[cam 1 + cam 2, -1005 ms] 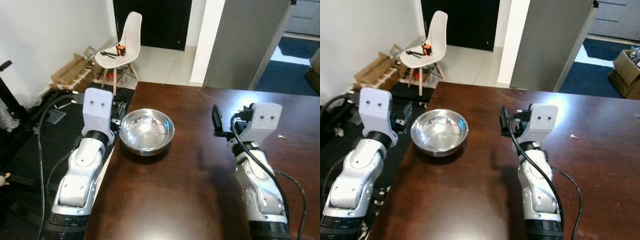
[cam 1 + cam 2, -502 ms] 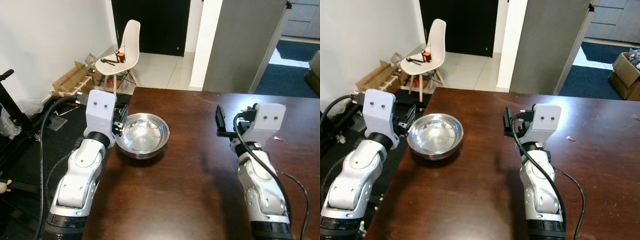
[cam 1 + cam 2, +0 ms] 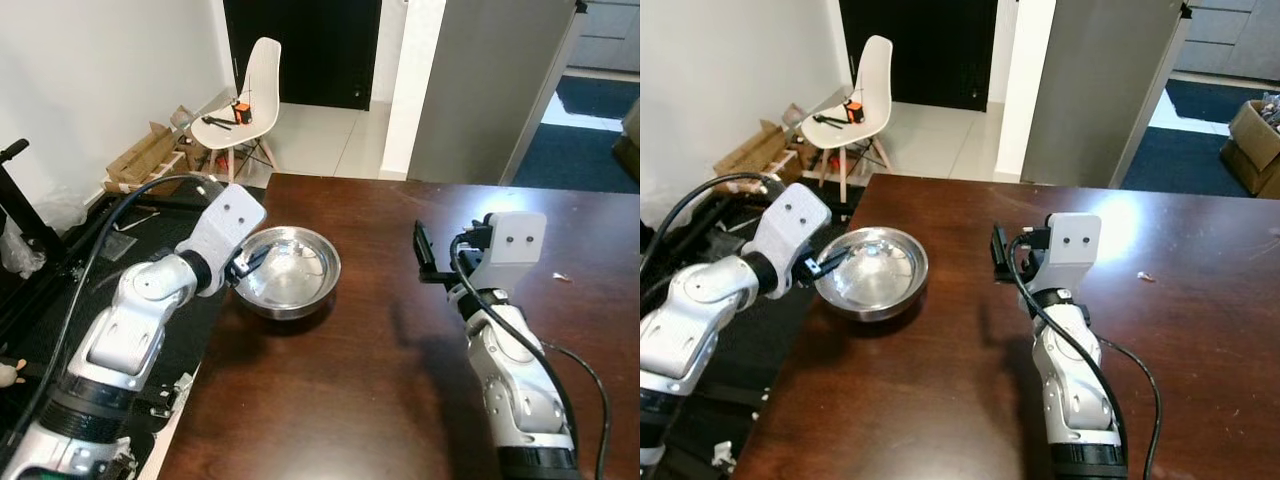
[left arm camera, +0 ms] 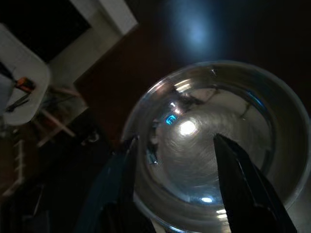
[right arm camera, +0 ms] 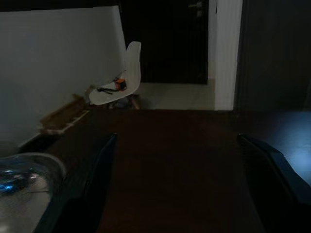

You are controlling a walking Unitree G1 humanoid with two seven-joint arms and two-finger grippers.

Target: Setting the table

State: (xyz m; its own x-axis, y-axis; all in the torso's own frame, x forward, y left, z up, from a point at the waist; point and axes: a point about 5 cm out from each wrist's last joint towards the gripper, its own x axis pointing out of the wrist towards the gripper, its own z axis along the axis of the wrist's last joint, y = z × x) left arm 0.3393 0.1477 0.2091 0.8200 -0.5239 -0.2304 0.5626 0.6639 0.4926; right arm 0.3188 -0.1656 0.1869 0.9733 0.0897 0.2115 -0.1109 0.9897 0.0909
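The steel bowl (image 3: pixel 288 271) sits near the left edge of the dark wooden surface (image 3: pixel 400 380), close to the corner. The left claw (image 4: pixel 170 187) has its fingers spread wide over the bowl's near rim, one outside the wall and one above the basin, gripping nothing, while the right claw (image 5: pixel 177 182) hovers wide and empty, well apart. With the bowl so near the edge, a glancing push on that slick, curved rim could, I judge, slide it off onto the floor.

White chair (image 3: pixel 245 95) at 11 o'clock on pale tile floor (image 3: pixel 325 135), orange-black tool (image 3: pixel 241 100) on its seat. Cardboard box (image 3: pixel 145 152) against white wall (image 3: pixel 90 70) at 10 o'clock. Dark doorway (image 3: pixel 300 45) at 12. Grey partition (image 3: pixel 490 90) at 1 o'clock. Black cable (image 3: pixel 110 215) at 9.
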